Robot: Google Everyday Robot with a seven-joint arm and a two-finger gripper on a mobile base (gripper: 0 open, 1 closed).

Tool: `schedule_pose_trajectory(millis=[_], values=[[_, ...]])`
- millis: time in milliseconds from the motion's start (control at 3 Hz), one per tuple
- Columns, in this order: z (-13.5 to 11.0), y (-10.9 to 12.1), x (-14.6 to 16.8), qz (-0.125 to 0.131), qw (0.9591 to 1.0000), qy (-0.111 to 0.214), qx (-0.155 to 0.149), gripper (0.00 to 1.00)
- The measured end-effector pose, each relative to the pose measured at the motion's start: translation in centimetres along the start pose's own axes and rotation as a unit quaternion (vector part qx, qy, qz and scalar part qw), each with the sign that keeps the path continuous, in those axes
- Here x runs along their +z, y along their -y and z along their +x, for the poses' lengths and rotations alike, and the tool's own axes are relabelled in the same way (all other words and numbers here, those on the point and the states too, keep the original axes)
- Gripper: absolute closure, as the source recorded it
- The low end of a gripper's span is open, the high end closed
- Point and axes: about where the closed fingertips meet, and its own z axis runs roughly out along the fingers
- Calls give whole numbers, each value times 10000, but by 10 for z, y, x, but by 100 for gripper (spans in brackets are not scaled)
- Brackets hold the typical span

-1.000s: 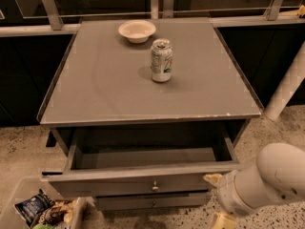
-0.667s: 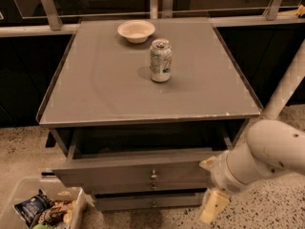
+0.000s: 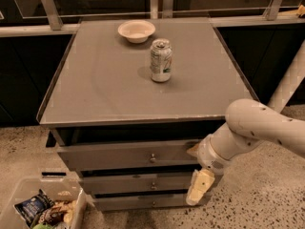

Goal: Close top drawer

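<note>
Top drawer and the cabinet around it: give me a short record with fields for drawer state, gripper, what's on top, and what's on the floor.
top drawer: not fully shut, front slightly out past the two drawers below, dark gap above it
gripper: at the right end of the top drawer's front, low beside the cabinet
cabinet top: can upright near the middle, bowl behind it toward the back edge
floor: clear bin with snack packets, front left

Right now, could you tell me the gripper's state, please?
Gripper: open; it sits at the right end of the wide grey wooden top drawer.
</note>
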Motion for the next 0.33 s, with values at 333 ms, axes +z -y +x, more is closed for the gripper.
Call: schedule_pose_trajectory(millis=[333], values=[[-2, 2, 11, -105, 9995, 276, -121, 0]])
